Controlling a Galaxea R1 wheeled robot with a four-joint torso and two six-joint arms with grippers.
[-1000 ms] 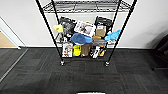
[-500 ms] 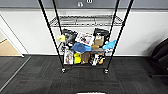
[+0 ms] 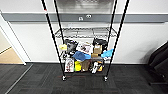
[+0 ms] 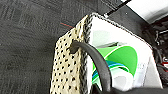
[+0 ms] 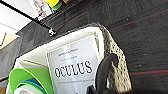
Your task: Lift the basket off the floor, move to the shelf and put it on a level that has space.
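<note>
Change since earlier frames: our head camera takes in more of the shelf (image 3: 85,47); the rack now looks smaller and its casters sit lower in view. The goods on it have not shifted.
Basket (image 4: 75,62): we see it carried clear of the floor (image 3: 37,80), close under both wrist cameras, holding nested green and blue cups (image 4: 120,60) and a white box lettered OCULUS (image 5: 75,67).
Left hand: the basket's dark curved handle arches over its speckled side; we cannot tell whether the hand is spread or pressed together.
Right hand: the basket's other dark curved handle (image 5: 105,67) sits at the woven rim; grip likewise unclear.
Level (image 3: 85,32): wire-grid tier, bare; the tiers beneath are cluttered with bags and boxes.
Surface: dark grey carpet tiles; tan wood flooring (image 3: 8,56) lies beyond a doorway at left.
Room: white wall (image 3: 140,42) with a grey band (image 3: 30,17) behind the rack.
</note>
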